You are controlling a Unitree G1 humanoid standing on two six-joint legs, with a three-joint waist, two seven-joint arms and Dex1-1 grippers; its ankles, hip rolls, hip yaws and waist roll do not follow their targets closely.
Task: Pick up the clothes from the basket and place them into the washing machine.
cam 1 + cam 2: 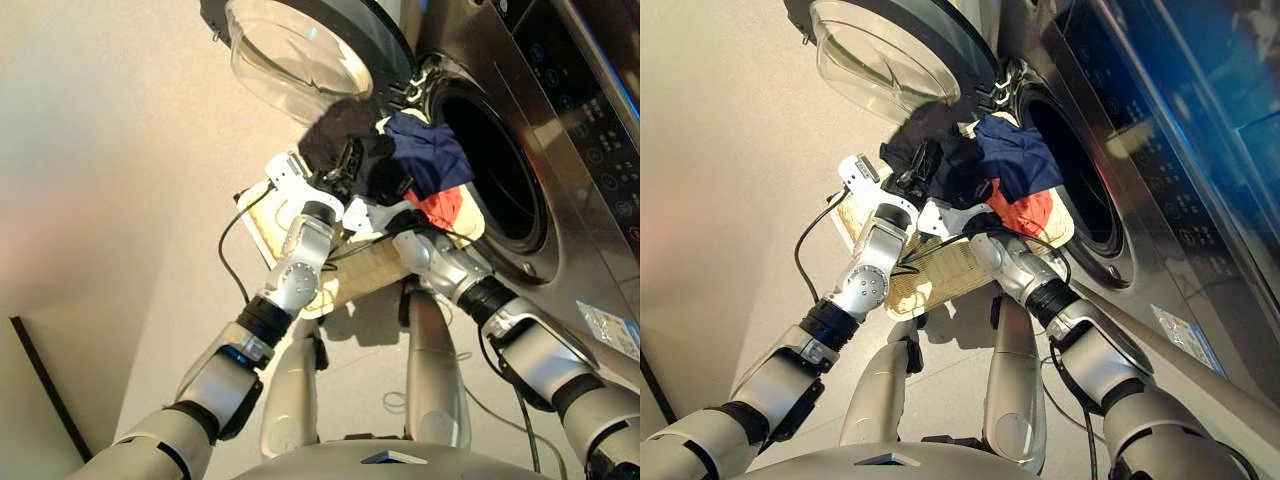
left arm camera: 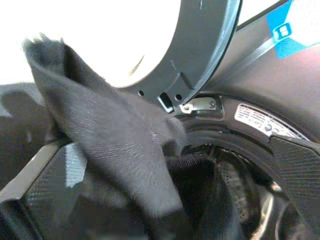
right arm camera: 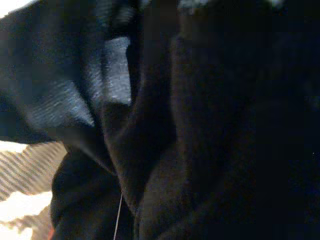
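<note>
My left gripper [image 1: 346, 166] is open around the black garment [image 1: 340, 130], held up in front of the washing machine [image 1: 560, 200]. In the left wrist view the black garment [image 2: 115, 140] drapes before the drum hole [image 2: 235, 195]. The navy garment [image 1: 432, 150] is bunched beside it at the drum hole's [image 1: 495, 170] rim, and the coral red one [image 1: 440, 207] hangs just below. My right gripper [image 1: 398, 212] is buried under this bundle of clothes; dark cloth [image 3: 200, 130] fills its wrist view. The cream wicker basket [image 1: 372, 272] lies beneath both wrists.
The round glass door [image 1: 300, 50] stands swung open to the left of the drum hole, just above the black garment. A control panel [image 1: 590, 90] runs along the machine's upper right. Black cables [image 1: 232, 250] trail over the pale floor on the left.
</note>
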